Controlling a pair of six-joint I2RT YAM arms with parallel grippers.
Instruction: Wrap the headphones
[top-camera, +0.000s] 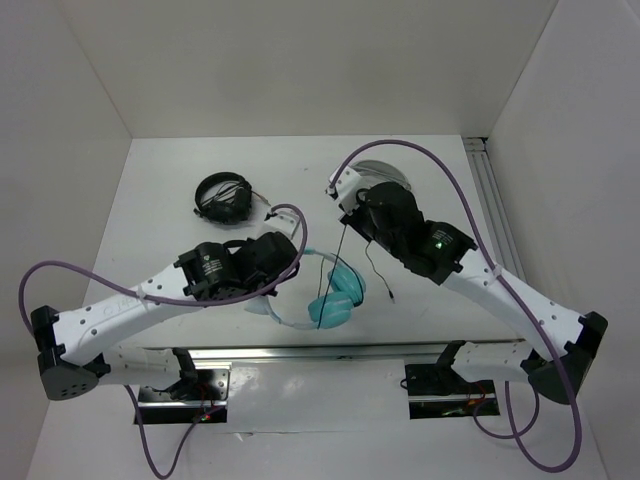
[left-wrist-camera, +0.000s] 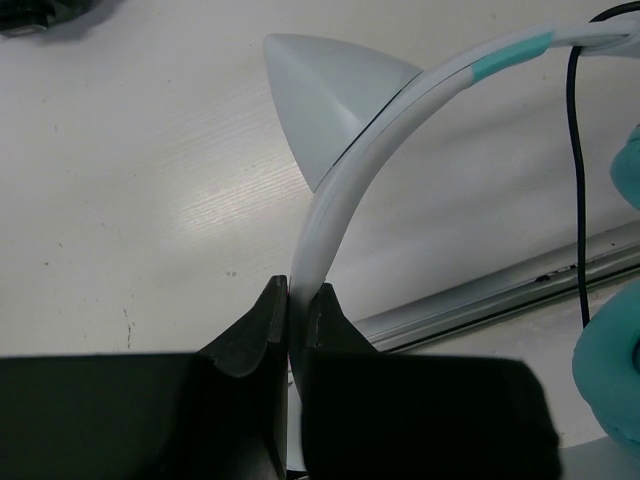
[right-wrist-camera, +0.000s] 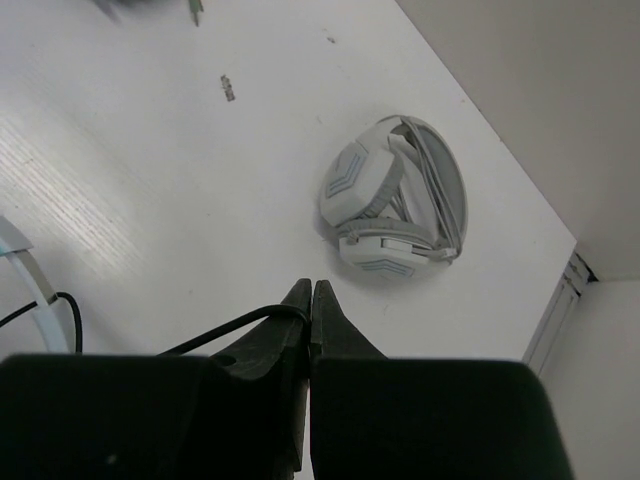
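The headphones (top-camera: 335, 297) hang in the air above the table, near its front edge, teal ear cups (left-wrist-camera: 610, 380) side by side. My left gripper (left-wrist-camera: 300, 300) is shut on their pale headband (left-wrist-camera: 340, 190), which arcs up from the jaws past a whitish pointed ear piece (left-wrist-camera: 320, 90). From above, the left gripper (top-camera: 298, 268) sits just left of the cups. The thin black cable (top-camera: 341, 250) runs up from the cups to my right gripper (top-camera: 342, 215). In the right wrist view that gripper (right-wrist-camera: 312, 295) is shut, with the cable (right-wrist-camera: 230, 328) looping into its jaws from the left.
White and grey headphones (right-wrist-camera: 395, 205) lie folded at the back right, partly under the right arm (top-camera: 385, 170). All-black headphones (top-camera: 223, 197) sit at the back left. A metal rail (top-camera: 330, 352) runs along the near edge.
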